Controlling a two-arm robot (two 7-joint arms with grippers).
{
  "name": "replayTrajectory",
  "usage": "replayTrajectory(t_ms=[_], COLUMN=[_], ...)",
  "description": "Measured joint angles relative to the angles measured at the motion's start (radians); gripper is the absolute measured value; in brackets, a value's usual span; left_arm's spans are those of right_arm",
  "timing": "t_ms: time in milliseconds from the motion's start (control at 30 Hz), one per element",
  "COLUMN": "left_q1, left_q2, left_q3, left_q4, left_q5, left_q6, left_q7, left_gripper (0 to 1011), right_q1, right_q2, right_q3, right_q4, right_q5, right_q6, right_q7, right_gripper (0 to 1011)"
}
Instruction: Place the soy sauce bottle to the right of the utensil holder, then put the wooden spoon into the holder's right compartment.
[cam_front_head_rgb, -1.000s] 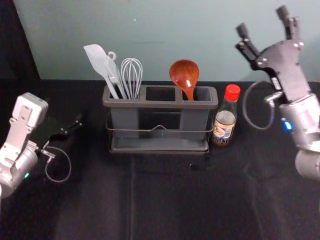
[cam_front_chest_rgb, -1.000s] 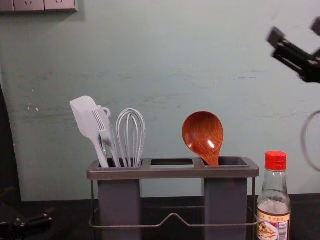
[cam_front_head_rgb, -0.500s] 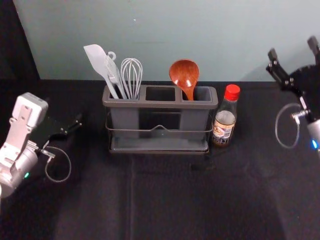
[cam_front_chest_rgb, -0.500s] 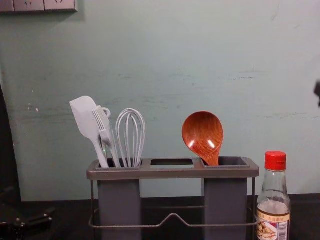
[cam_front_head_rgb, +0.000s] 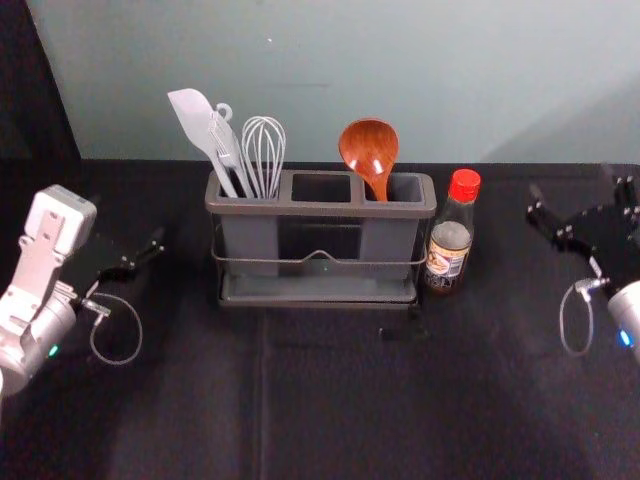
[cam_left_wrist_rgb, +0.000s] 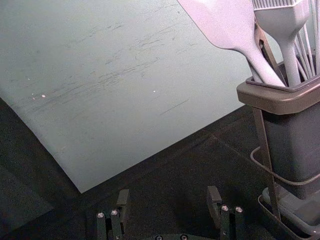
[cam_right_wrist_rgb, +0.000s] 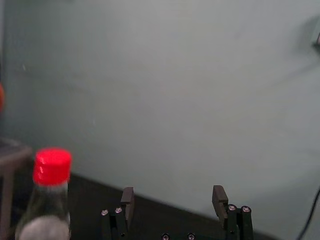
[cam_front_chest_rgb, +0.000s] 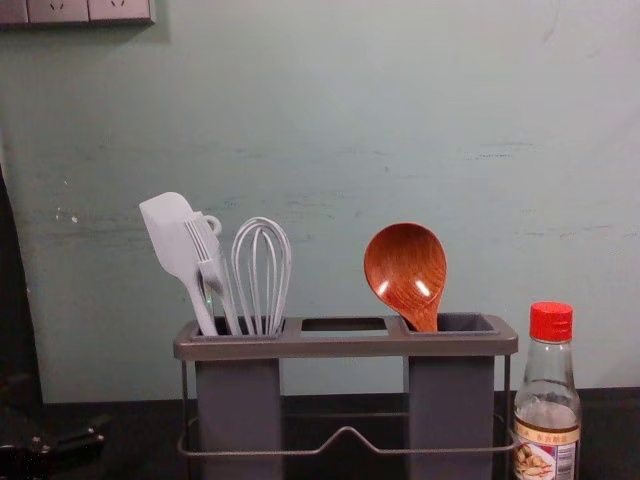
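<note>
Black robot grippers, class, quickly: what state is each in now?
Left gripper: open, holding nothing, left of the gray utensil holder.
Right gripper: open, holding nothing, right of the red-capped glass bottle.

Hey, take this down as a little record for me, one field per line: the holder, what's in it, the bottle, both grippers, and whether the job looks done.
Holder: utensil holder, upright
Left compartment: spatula, brush, whisk
Right compartment: wooden spoon, bowl end up
Bottle: soy sauce bottle, upright, red cap, just right of the holder
Left gripper: open, left of the holder
Right gripper: open, holding nothing, right of the bottle
Job: looks done, both items in place
</note>
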Motion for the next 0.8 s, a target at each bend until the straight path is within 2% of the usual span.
replayTrajectory(t_ms=[33, 233, 433, 800], left_q1=[0.0, 0.0, 0.0, 0.0], left_q2=[0.0, 0.0, 0.0, 0.0], left_q3=[0.0, 0.0, 0.0, 0.0], left_q4=[0.0, 0.0, 0.0, 0.0], left_q5=[0.0, 0.0, 0.0, 0.0], left_q6=[0.0, 0.0, 0.0, 0.0], left_q7=[0.0, 0.0, 0.0, 0.0], left_gripper=[1000, 1000, 1000, 1000], right_q1=[-0.003, -0.008, -0.003, 0.006], right_q2=[0.001, 0.008, 0.017, 0.054], right_q3=[-0.003, -0.021, -0.037, -0.055], right_q4=[0.0, -0.019, -0.03, -0.035], right_q5=[-0.005, -0.027, -0.036, -0.004], right_q6=[0.029, 0.111, 0.146, 0.194], right_q7=[-0.006, -0.023, -0.024, 0.034], right_gripper=[1002, 1003, 1002, 1003])
